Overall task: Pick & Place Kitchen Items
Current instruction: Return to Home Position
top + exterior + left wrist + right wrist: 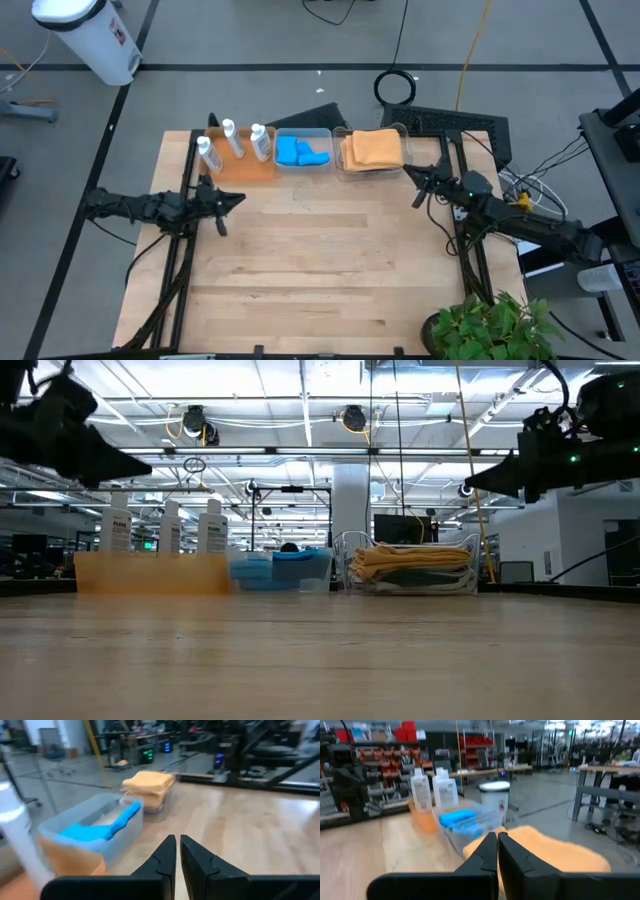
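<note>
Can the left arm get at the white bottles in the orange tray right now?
Probably yes. The left gripper sits shut just short of the orange tray, only bare table between; the white bottles stand upright, uncovered. It would have to open first.

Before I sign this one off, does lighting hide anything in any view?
Low view: the bright ceiling behind turns the left gripper and right gripper into dark silhouettes. High view: even light, faint shadows on the table. Left wrist view: pale sheen on the table, orange cloth plain.

Wooden table (320, 270), orange tray (245, 170), potted plant (495, 325), white wastebasket (90, 35)
</note>
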Robot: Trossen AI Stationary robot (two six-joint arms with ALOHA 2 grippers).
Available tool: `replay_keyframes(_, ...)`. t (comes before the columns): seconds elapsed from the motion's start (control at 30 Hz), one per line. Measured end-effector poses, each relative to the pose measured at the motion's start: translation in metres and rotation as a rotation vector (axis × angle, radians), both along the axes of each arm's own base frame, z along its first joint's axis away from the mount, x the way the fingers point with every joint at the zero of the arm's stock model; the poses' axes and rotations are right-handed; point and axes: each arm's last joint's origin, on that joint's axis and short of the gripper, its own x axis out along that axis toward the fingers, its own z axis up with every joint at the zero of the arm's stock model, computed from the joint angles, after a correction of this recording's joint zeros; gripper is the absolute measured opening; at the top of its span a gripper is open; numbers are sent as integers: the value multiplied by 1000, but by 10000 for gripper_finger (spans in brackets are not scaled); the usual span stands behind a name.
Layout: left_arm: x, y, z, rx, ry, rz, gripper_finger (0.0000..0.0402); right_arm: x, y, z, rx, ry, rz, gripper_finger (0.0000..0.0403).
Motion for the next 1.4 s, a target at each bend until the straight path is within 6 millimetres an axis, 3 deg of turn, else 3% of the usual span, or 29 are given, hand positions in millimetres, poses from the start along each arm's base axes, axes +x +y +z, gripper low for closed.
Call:
replay_keyframes(0.17,2,2,-5,-25,2,2,31,-1,1,-1,2,9,2,0)
replay_keyframes(0.4,5,0,-6,-79,-51,-134,31,-1,1,-4,21,36,5,0)
replay_keyframes(0.53,10,-4,-7,-5,-159,-275,31,-1,1,-4,20,36,32,0)
replay_keyframes(1.4,11,-4,-7,-7,-172,-271,31,-1,1,-8,45,65,31,0)
